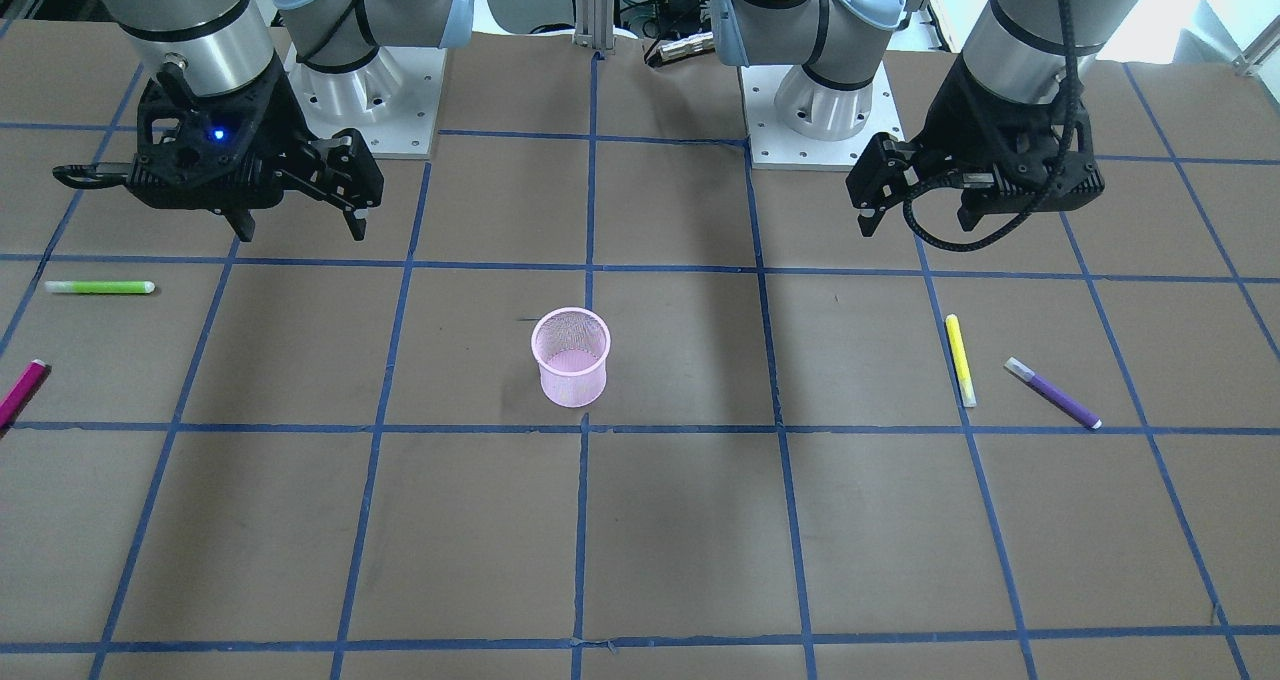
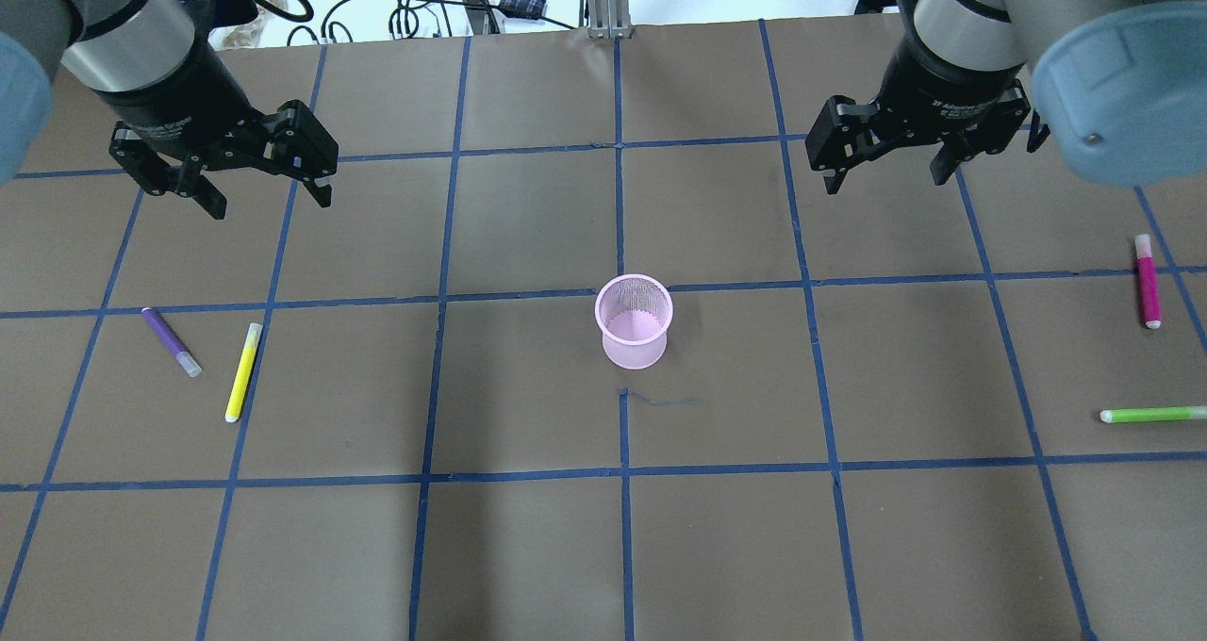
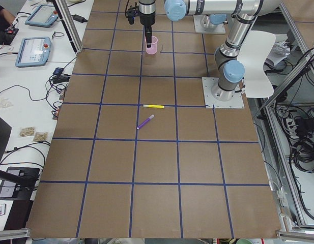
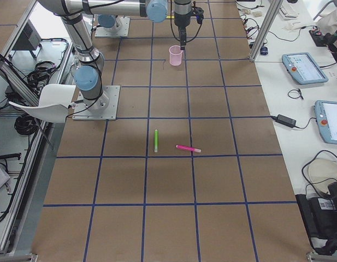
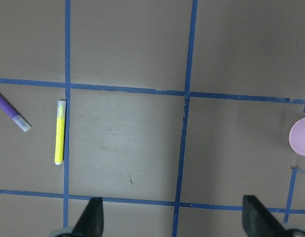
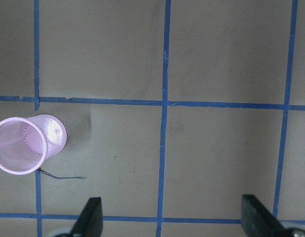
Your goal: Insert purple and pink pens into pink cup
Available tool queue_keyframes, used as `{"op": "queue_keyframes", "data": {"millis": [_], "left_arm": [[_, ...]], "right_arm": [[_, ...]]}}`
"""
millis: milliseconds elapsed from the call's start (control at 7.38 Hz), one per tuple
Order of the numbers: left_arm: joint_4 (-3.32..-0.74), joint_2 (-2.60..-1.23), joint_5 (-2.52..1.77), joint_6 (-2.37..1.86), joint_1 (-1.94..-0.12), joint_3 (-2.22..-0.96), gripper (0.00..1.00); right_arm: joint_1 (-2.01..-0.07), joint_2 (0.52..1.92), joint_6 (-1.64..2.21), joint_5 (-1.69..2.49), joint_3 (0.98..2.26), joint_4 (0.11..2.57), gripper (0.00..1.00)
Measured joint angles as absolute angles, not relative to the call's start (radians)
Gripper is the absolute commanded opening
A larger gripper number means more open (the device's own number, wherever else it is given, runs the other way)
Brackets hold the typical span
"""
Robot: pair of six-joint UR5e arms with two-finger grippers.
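The pink mesh cup [image 2: 634, 322] stands upright and empty at the table's middle; it also shows in the front view [image 1: 571, 358]. The purple pen [image 2: 171, 341] lies flat on the robot's left side, below my left gripper [image 2: 272, 203], which is open and empty above the table. The pink pen [image 2: 1148, 280] lies flat at the far right, right of and below my right gripper [image 2: 886, 181], which is also open and empty. The left wrist view shows the purple pen [image 5: 11, 111] at its left edge and the cup [image 5: 301, 138] at its right edge. The right wrist view shows the cup [image 6: 28, 144].
A yellow pen [image 2: 243, 372] lies just right of the purple pen. A green pen [image 2: 1152, 415] lies below the pink pen near the right edge. Blue tape lines grid the brown table. Cables lie past the far edge.
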State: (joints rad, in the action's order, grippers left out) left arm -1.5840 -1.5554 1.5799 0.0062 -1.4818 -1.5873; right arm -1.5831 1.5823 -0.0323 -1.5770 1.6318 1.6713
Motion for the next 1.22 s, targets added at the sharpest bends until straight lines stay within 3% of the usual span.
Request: {"op": "queue_keyframes", "data": {"millis": [677, 1219], "left_arm": [[-1.583, -1.554, 1.580, 0.009, -1.482, -1.587, 1.00], [-1.585, -1.556, 1.581, 0.009, -1.482, -1.588, 1.00]], "right_arm": [[-1.544, 1.560, -0.042, -1.570, 1.621, 1.721, 1.00], [-1.240, 1.477, -0.072, -1.582, 1.665, 1.734, 1.00]]}}
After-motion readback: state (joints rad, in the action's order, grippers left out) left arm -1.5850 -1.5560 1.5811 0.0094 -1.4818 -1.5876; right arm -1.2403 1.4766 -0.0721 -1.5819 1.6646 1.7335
